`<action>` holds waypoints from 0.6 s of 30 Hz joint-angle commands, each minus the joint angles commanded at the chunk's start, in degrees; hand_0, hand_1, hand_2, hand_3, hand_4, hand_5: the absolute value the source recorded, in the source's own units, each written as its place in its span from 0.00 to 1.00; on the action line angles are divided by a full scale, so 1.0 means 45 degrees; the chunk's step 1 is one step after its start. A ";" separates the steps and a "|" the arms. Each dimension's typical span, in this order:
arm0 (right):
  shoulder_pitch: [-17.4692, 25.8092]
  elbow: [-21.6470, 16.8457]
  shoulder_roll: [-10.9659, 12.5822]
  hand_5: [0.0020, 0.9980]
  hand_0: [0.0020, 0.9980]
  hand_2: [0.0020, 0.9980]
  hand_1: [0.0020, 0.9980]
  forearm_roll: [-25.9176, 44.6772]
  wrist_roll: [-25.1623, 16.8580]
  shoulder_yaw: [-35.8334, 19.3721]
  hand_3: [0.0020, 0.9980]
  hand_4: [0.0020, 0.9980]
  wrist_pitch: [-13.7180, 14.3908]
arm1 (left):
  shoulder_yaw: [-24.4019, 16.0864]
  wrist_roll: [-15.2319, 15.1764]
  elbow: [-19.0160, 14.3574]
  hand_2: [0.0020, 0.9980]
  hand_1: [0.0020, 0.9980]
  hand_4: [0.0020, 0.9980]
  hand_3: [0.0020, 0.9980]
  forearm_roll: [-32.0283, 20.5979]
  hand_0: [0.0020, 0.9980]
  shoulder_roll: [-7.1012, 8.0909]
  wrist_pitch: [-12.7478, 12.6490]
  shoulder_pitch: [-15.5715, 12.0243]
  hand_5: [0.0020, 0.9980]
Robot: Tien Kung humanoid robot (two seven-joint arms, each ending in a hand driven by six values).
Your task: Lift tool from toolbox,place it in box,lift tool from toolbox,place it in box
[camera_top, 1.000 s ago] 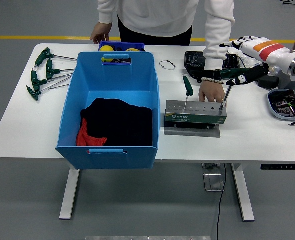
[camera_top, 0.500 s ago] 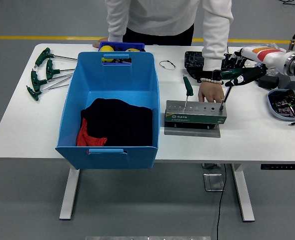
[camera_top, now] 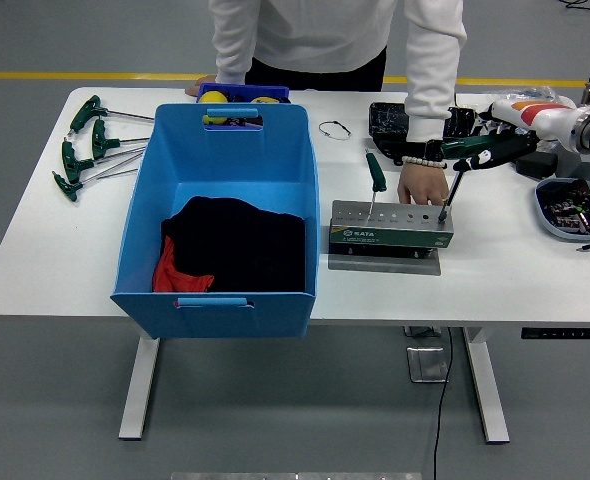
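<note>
Grey floor with a yellow line runs behind a white table [camera_top: 55, 270]. At nine o'clock of the table's centre sits the blue box [camera_top: 155, 240], holding black and red cloth. At four o'clock of centre stands the toolbox [camera_top: 390, 230], with one green-handled screwdriver [camera_top: 375, 172] upright in it and a second screwdriver [camera_top: 453, 190] leaning at its right end. The right hand [camera_top: 500, 148] is taking hold of that second tool's handle, fingers closing round it. Over the last second the hand has come down a little and turned, and the tip stays in the rack, so the lift has not begun. A person's hand [camera_top: 422, 185] rests just behind the toolbox. The left hand is unseen.
</note>
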State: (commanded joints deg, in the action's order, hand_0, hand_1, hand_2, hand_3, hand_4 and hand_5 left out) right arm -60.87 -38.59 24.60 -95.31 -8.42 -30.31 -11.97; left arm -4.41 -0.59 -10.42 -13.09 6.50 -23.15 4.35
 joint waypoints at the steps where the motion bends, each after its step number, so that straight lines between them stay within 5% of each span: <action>1: 0.0001 0.0005 -0.0010 1.00 0.53 0.36 0.35 0.0240 0.0111 0.0028 0.45 1.00 0.0075 | 0.0008 -0.0003 0.0000 0.55 0.53 0.72 0.69 -0.0009 0.54 0.0000 0.0001 0.0005 0.67; 18: 0.0324 -0.0686 0.0125 1.00 0.52 0.35 0.34 0.0876 0.0300 0.0220 0.42 1.00 0.0381 | 0.0020 -0.0004 0.0018 0.55 0.52 0.72 0.69 -0.0030 0.54 -0.0010 0.0015 -0.0024 0.67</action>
State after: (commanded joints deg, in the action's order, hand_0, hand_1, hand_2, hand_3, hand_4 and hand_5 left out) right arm -59.42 -41.67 25.16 -91.36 -7.07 -29.32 -10.26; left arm -4.32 -0.60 -10.34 -13.23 6.45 -23.08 4.24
